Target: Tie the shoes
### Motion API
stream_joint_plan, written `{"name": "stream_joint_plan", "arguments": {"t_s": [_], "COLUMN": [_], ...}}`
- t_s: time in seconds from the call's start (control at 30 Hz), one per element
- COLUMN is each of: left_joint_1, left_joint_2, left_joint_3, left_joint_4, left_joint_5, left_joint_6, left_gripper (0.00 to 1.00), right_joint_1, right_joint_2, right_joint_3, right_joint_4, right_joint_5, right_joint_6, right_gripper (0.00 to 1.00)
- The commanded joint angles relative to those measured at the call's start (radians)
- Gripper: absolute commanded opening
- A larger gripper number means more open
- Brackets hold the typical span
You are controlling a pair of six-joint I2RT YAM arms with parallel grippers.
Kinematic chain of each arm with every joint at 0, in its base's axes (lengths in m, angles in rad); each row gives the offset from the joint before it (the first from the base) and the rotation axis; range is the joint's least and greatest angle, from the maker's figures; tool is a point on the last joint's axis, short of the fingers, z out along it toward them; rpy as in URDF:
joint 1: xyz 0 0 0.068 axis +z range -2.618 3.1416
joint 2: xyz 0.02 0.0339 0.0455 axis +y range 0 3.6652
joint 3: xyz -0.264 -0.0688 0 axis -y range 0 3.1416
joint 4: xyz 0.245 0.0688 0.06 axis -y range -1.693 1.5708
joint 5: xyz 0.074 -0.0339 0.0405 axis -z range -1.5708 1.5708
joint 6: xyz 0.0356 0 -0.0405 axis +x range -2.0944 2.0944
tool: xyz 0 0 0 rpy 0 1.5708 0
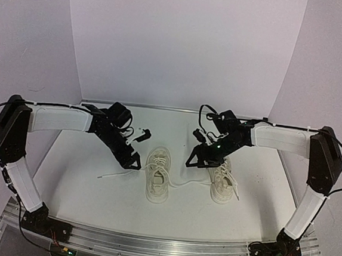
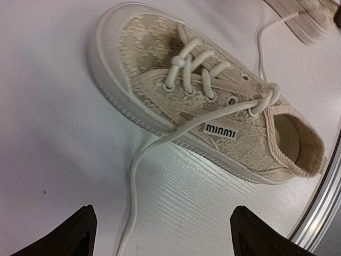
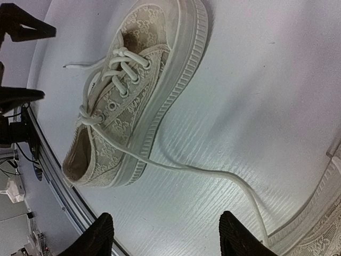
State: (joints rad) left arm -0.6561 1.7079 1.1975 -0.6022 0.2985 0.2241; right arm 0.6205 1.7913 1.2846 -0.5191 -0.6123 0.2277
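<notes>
Two cream-white lace sneakers stand side by side on the white table, the left shoe (image 1: 157, 176) and the right shoe (image 1: 222, 181). Both are untied. My left gripper (image 1: 134, 163) hangs open just left of the left shoe (image 2: 213, 106). That shoe's thin left lace (image 2: 133, 176) trails along the table between the black fingers (image 2: 72, 234), close to the left one, untouched. My right gripper (image 1: 192, 161) hovers open between the two shoes. The left shoe's other lace (image 3: 213, 173) curves across the table ahead of the right gripper (image 3: 166, 240).
A metal rail (image 1: 161, 244) runs along the table's near edge, also visible in the left wrist view (image 2: 325, 213). The right shoe's sole (image 3: 314, 224) fills the lower right corner of the right wrist view. White walls (image 1: 178, 45) enclose the back and sides.
</notes>
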Motion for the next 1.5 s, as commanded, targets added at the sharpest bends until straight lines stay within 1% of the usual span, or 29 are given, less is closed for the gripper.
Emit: {"name": "stream_joint_plan", "arguments": {"t_s": [0.0, 0.13, 0.27, 0.37, 0.63, 0.8, 0.97, 1.1, 1.2, 1.33, 1.47], "left_joint_1": [0.000, 0.000, 0.000, 0.000, 0.003, 0.004, 0.002, 0.003, 0.003, 0.000, -0.027], "left_joint_2": [0.065, 0.117, 0.159, 0.182, 0.235, 0.258, 0.253, 0.249, 0.208, 0.120, 0.047], "left_joint_3": [0.050, 0.069, 0.066, 0.053, 0.026, 0.040, 0.041, 0.051, 0.046, 0.018, -0.020], "left_joint_4": [0.076, 0.113, 0.154, 0.196, 0.285, 0.289, 0.268, 0.229, 0.217, 0.256, 0.309], "left_joint_5": [0.073, 0.115, 0.123, 0.127, 0.051, 0.045, 0.030, 0.025, 0.052, 0.133, 0.171], "left_joint_6": [0.187, 0.264, 0.287, 0.302, 0.333, 0.335, 0.352, 0.373, 0.365, 0.290, 0.227], "left_gripper": [0.85, 0.74, 0.64, 0.59, 0.46, 0.34, 0.25, 0.11, 0.01, 0.00, 0.00], "right_joint_1": [-0.001, -0.002, -0.002, -0.002, -0.002, -0.002, -0.003, -0.003, -0.004, -0.003, -0.004], "right_joint_2": [-0.004, -0.028, -0.051, -0.061, -0.072, -0.085, -0.094, -0.093, -0.092, -0.083, -0.062], "right_joint_3": [0.032, 0.022, 0.007, 0.006, 0.018, 0.014, 0.010, 0.014, 0.024, 0.045, 0.070], "right_joint_4": [0.062, 0.066, 0.070, 0.070, 0.068, 0.067, 0.068, 0.068, 0.068, 0.071, 0.079], "right_joint_5": [-0.035, -0.031, -0.029, -0.026, -0.029, -0.023, -0.019, -0.017, -0.018, -0.022, -0.038], "right_joint_6": [0.044, 0.071, 0.092, 0.103, 0.124, 0.134, 0.139, 0.140, 0.143, 0.155, 0.176], "right_gripper": [0.64, 0.64, 0.63, 0.63, 0.60, 0.58, 0.57, 0.56, 0.54, 0.52, 0.49]}}
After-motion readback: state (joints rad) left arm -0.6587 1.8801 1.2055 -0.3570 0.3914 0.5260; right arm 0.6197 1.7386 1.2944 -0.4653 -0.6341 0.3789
